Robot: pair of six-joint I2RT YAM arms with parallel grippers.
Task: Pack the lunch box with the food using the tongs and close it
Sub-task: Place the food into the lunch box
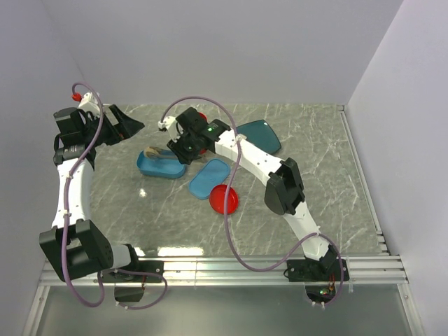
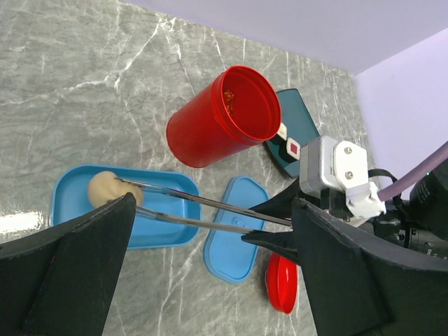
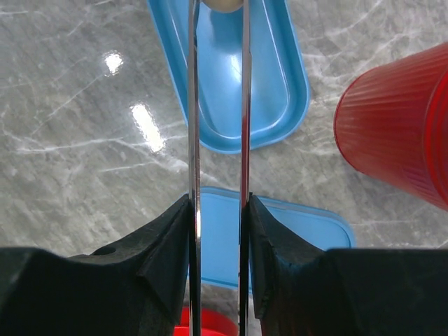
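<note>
Desk (image 1: 336,182): grey marble-pattern top, glossy, with light glare spots.
- Light-blue lunch box (image 2: 77,203) sits left of centre, open side up.
- Its flat blue lid (image 1: 210,178) lies just to the right of it, apart from the box.
- A red round dish (image 1: 225,199) lies at the lid's near corner.
- A red cup (image 2: 210,126) and a dark teal plate (image 1: 262,134) sit close together on the far side.

The worktop (image 1: 336,175) is grey marble veined with white. On it the lunch box (image 2: 161,234) and its lid (image 2: 231,259) are the same light blue, while the plate (image 1: 262,133) is dark teal. The ribbed cup (image 2: 217,119) and the small round dish (image 1: 225,199) are bright red, the ball (image 2: 105,189) is pale beige, and the tongs (image 3: 194,105) are shiny silver against the matt black right pincer (image 3: 218,234).
</note>
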